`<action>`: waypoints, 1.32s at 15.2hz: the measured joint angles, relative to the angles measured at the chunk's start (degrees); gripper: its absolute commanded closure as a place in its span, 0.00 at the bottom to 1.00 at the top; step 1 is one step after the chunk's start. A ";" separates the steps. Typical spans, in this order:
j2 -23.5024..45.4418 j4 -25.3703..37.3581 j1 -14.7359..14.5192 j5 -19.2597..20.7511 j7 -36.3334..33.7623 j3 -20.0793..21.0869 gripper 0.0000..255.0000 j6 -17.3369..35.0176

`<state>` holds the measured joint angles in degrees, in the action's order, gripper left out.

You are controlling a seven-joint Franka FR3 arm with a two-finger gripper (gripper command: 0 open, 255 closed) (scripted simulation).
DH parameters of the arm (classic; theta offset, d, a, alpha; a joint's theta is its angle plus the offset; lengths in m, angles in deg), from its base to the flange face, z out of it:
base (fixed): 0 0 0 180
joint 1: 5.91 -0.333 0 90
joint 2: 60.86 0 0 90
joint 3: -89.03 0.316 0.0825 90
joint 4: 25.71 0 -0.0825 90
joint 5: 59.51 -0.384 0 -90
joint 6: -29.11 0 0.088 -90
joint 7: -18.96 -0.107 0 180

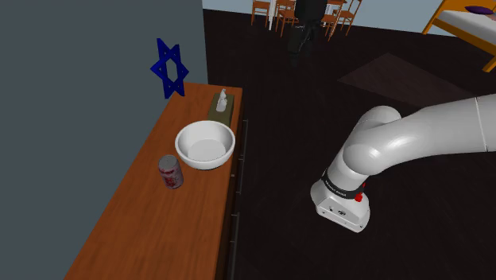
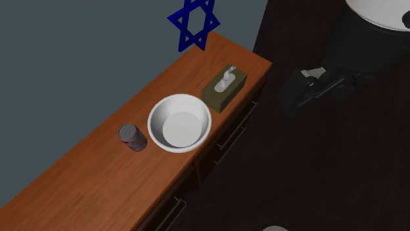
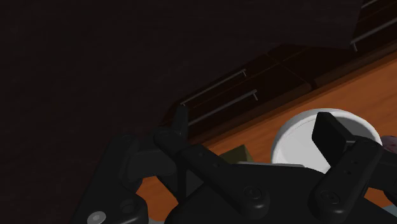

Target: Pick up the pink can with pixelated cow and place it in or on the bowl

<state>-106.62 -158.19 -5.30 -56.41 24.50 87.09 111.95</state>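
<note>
Gripper [image 3: 254, 130] fingers stand apart, empty; upright can [image 2: 133, 137] lies at 8 o'clock (second exterior view), beyond the bowl [image 2: 152, 115].

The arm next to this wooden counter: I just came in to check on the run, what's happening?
Nothing is held yet. The gripper is open, over the dark floor beside the counter. The pinkish can stands upright on the counter, close beside the white bowl, which is empty. A tissue box sits on the bowl's other side.
</note>
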 measured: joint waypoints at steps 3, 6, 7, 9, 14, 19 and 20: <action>0.15 -1.12 -0.34 -0.96 -1.47 1.17 0.00 1.31; 1.76 -3.59 -1.29 -3.39 -5.17 4.17 0.00 5.51; 1.79 -4.05 -1.56 -4.05 -6.22 5.02 0.00 6.09; 3.64 -4.89 -2.22 -5.61 -8.71 7.12 0.00 8.98; 8.87 -6.52 -3.77 -8.98 -14.80 12.43 0.00 16.51; 15.44 -6.17 -4.89 -11.10 -20.65 17.43 0.00 23.53; 17.17 -5.82 -5.14 -11.44 -22.13 18.69 0.00 25.08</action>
<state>-89.45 -164.01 -10.44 -67.85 2.38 105.78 137.03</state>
